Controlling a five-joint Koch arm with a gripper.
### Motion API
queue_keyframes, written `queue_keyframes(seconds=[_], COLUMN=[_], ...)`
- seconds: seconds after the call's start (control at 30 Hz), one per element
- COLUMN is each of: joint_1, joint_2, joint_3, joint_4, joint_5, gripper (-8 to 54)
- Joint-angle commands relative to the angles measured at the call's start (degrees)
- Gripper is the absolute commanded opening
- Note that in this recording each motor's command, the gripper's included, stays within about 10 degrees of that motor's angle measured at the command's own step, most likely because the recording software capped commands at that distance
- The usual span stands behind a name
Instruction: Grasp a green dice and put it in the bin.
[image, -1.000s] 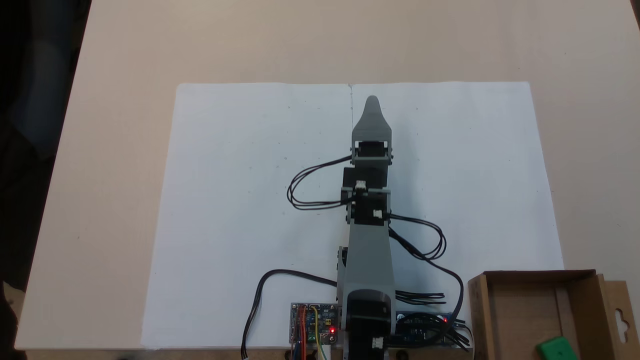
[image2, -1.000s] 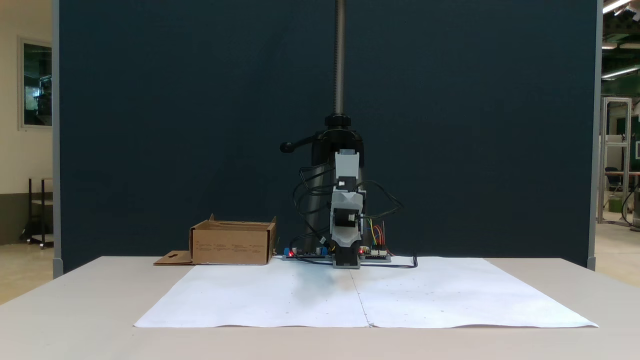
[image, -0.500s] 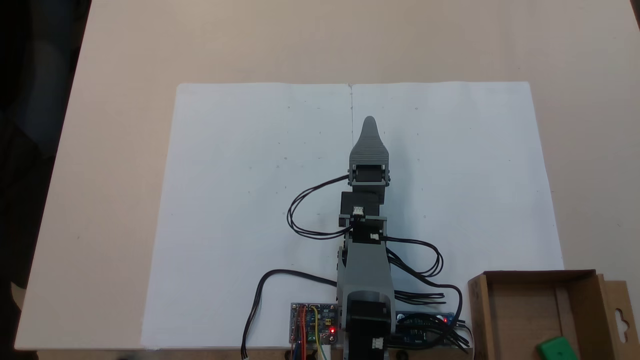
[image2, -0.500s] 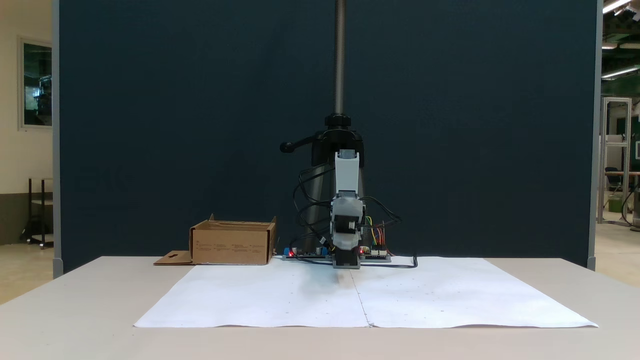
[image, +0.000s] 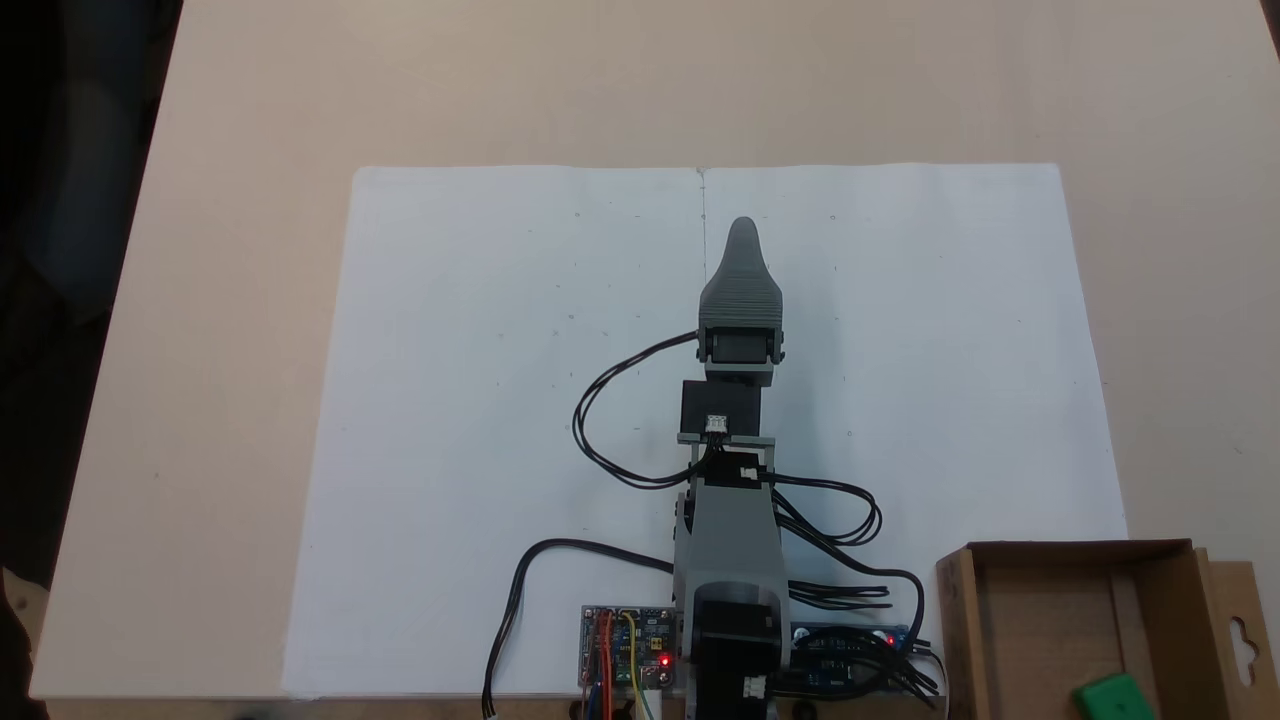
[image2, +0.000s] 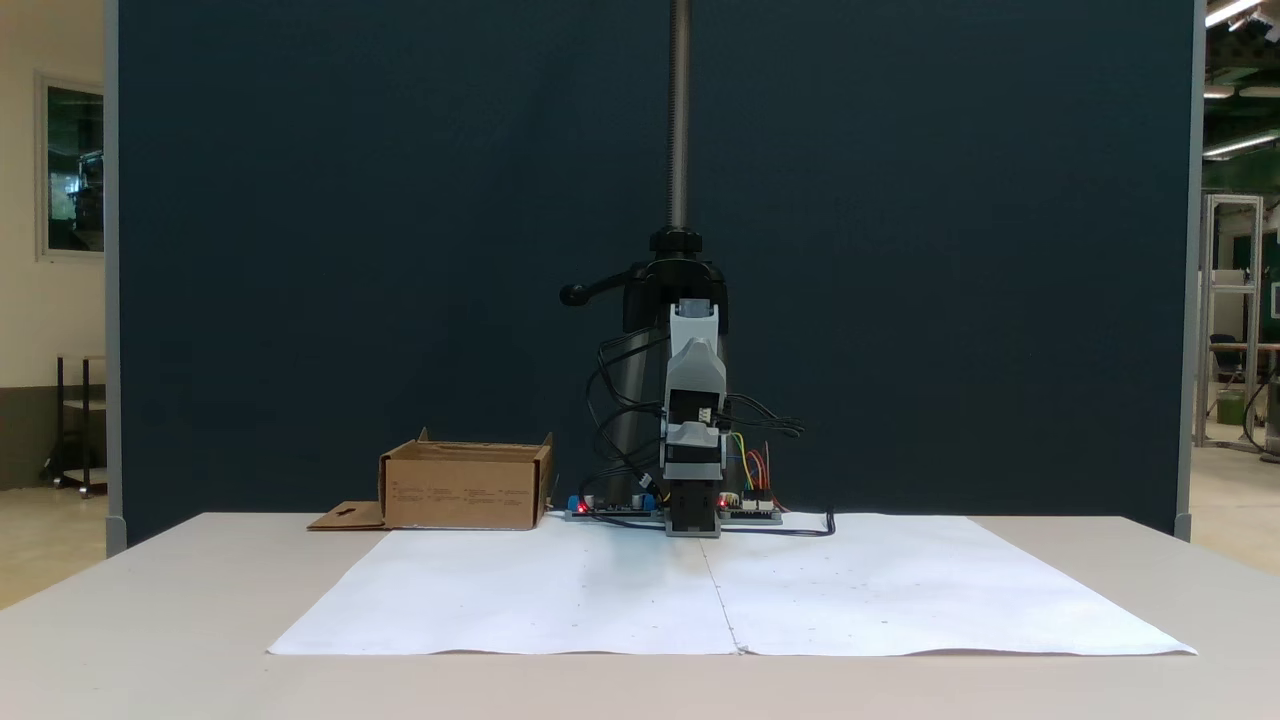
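The green dice (image: 1113, 697) lies inside the bin (image: 1070, 549), at its near right corner by the bottom edge of a fixed view. From the front, the bin (image2: 465, 488) stands at the left of the arm's base, and its walls hide the dice. My gripper (image: 743, 228) hangs over the middle of the white paper, far from the bin, pointing away from the base. Only its grey top jaw shows from above, with the other jaw hidden beneath it. Nothing is seen between the jaws.
White paper sheets (image: 480, 400) cover the middle of the tan table (image: 250, 120). Circuit boards (image: 625, 645) and black cables (image: 620, 430) sit around the arm's base. A dark pole and clamp (image2: 678, 250) rise behind the arm against a dark blue panel.
The arm pulled back toward its base and folded lower, then the gripper tip edged slightly outward and up. The dice and the bin stayed put.
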Motion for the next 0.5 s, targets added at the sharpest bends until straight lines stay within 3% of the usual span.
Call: queue_keyframes(seconds=[0.0,0.47], joint_1=[1.23,2.46], joint_2=[6.86,6.68], joint_3=[3.78,3.78], joint_4=[-5.36,-4.75], joint_5=[1.05,1.32], gripper=[44.6,44.3])
